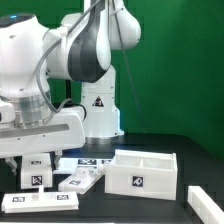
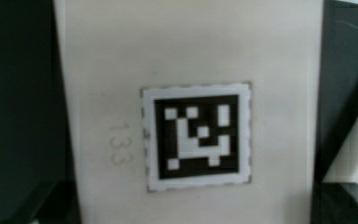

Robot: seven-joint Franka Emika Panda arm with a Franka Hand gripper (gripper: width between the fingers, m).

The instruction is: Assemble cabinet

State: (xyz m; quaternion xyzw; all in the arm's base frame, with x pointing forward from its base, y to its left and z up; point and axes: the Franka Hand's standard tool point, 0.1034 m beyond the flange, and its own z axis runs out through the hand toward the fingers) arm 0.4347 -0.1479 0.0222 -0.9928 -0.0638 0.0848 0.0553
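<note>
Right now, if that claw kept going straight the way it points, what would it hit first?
Probably the black table top, as the white panel with a square tag, which fills the wrist view, is already between the claw's fingers. The gap is unclear.

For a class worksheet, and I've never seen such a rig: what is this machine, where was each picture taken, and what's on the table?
It is a white robot arm with a two-finger hand. One picture comes from a camera off the arm, the other from one on its wrist. On the table lie an open white box with dividers and flat panels bearing black-and-white tags. The wrist camera sees one tagged panel close up. Whether the hand holds anything cannot be told.
</note>
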